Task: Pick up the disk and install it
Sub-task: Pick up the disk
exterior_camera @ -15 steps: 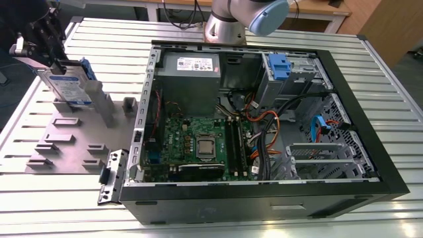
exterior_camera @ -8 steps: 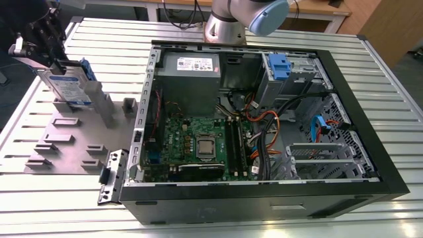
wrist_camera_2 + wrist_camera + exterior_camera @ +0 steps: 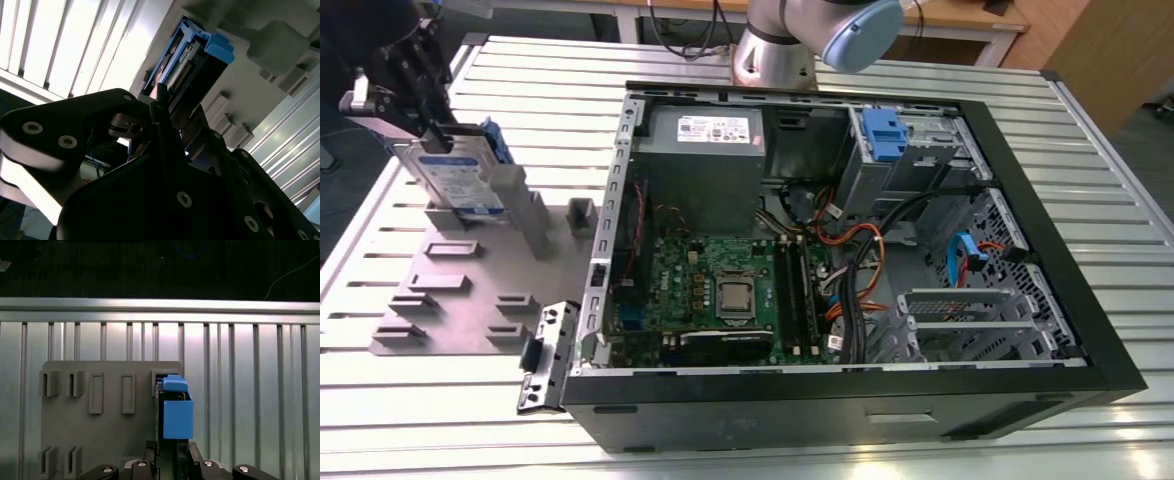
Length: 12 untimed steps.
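Note:
The disk stands on edge at the far corner of a grey fixture plate, on the exterior view's left. It is a silver drive with a white-and-blue label in a blue carrier frame. My gripper comes down on its upper edge, with a finger on each side, shut on it. In the first wrist view the disk shows edge-on, its blue tab uppermost, between the fingers of my gripper. In the second wrist view a thin fingertip presses against the disk. The disk's lower edge still sits in its slot.
An open computer case lies to the exterior view's right of the plate. Inside are a motherboard, a grey power-supply box and a metal cage with a blue-tabbed caddy. The arm's base stands behind it on the slatted metal table.

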Each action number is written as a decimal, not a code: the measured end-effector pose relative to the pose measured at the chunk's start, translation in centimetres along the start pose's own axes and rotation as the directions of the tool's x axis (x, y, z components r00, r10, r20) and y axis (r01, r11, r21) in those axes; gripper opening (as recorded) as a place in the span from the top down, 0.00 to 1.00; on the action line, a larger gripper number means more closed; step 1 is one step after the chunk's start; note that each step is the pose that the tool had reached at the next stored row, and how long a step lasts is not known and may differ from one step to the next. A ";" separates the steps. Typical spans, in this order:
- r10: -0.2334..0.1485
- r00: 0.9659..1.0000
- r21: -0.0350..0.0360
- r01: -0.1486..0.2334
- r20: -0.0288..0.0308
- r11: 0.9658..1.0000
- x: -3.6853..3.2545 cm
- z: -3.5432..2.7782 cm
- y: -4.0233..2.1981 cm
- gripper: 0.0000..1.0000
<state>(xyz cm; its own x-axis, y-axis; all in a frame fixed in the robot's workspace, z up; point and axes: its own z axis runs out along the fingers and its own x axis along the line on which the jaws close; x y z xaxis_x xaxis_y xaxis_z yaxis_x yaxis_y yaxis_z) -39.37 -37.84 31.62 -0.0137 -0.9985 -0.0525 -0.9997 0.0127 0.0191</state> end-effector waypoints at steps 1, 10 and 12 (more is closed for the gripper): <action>-0.005 1.000 0.000 0.005 -0.002 1.000 0.00 0.00 0.00 0.65; -0.006 1.000 0.000 0.006 -0.002 1.000 0.00 -0.01 0.00 0.65; -0.006 1.000 0.000 0.006 -0.002 1.000 0.00 -0.01 0.00 0.65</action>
<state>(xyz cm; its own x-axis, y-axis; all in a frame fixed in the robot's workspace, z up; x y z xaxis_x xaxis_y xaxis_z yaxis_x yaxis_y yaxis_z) -39.37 -37.83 31.63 -0.0080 -0.9987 -0.0502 -0.9998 0.0071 0.0192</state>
